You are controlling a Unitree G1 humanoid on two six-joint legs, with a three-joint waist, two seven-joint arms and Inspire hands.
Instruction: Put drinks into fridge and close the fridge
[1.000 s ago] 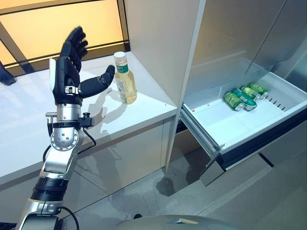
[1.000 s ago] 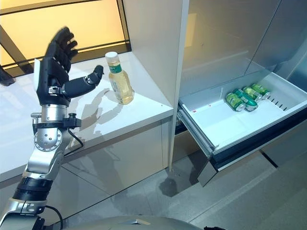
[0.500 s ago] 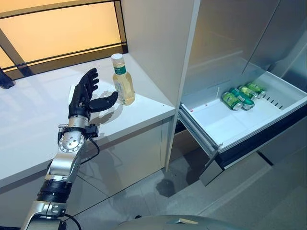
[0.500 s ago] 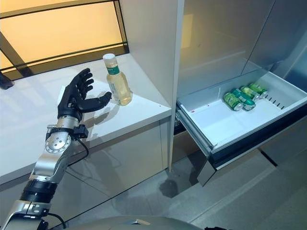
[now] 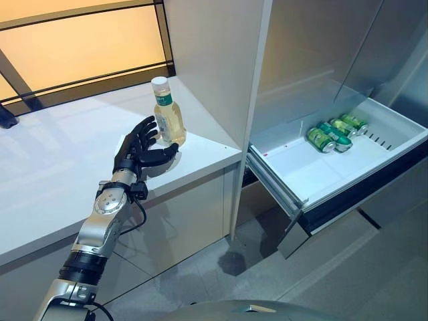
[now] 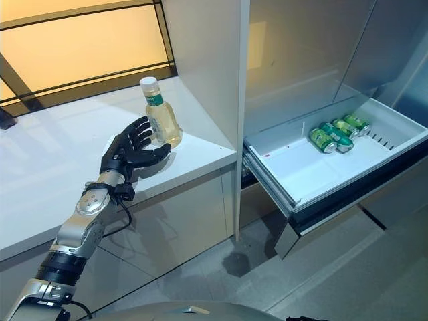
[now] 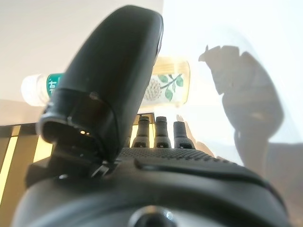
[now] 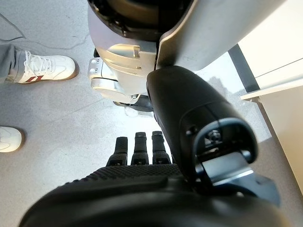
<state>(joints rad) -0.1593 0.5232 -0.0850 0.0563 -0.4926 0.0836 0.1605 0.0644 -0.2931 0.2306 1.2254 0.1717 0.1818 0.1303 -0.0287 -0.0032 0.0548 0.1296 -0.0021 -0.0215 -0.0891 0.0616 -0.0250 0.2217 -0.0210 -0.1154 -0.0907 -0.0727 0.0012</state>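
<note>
A clear bottle of yellow drink [image 5: 167, 120] with a white cap and green label stands upright on the white counter [image 5: 40, 180], close to the fridge's side wall. My left hand [image 5: 137, 150] is open just beside it, fingers spread toward the bottle's base and thumb reaching below it; no grip shows. In the left wrist view the bottle [image 7: 170, 87] lies past the thumb [image 7: 113, 71]. The fridge drawer [image 5: 334, 194] is pulled out, with several green cans [image 5: 331, 134] at its back. My right hand [image 8: 142, 189] hangs over the floor with straight fingers and holds nothing.
The tall fridge wall [image 5: 214, 53] rises right behind the bottle. The open drawer juts into the floor space at the right. A person's white shoes [image 8: 42, 68] stand on the grey floor near my right side.
My left hand has come down from a raised position close by the bottle to right beside its base. The bottle has not moved.
</note>
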